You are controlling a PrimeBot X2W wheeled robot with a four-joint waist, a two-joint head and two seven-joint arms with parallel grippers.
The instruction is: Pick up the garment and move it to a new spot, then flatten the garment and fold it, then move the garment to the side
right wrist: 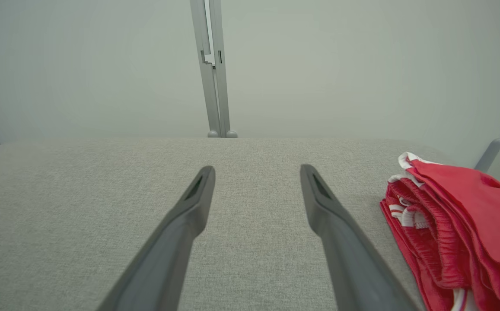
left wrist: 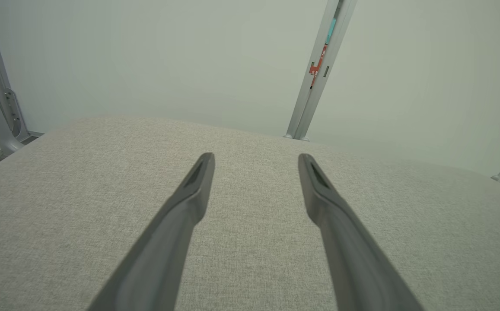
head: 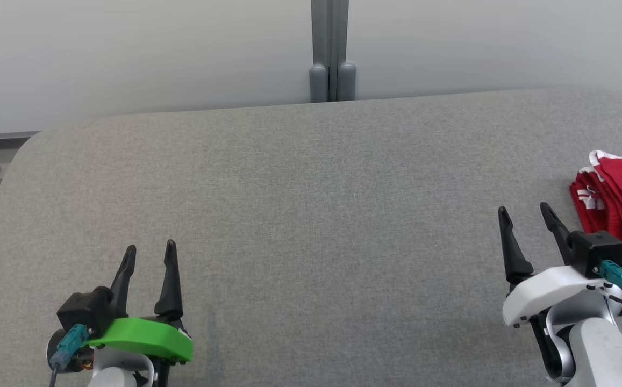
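The garment (head: 620,201) is red with white trim, folded into a stack at the right edge of the grey table (head: 311,215). In the right wrist view the garment (right wrist: 457,233) lies just right of my fingers, apart from them. My right gripper (head: 526,212) stands open a little left of the garment, nothing between its fingers. At the lower left, my left gripper (head: 149,252) is open and empty over bare table. The left gripper (left wrist: 256,162) and the right gripper (right wrist: 257,172) both show wide gaps between their dark fingers.
A pale wall with a grey vertical post (head: 331,51) stands behind the table's far edge. The table's rounded left corner (head: 31,145) drops to a grey floor strip.
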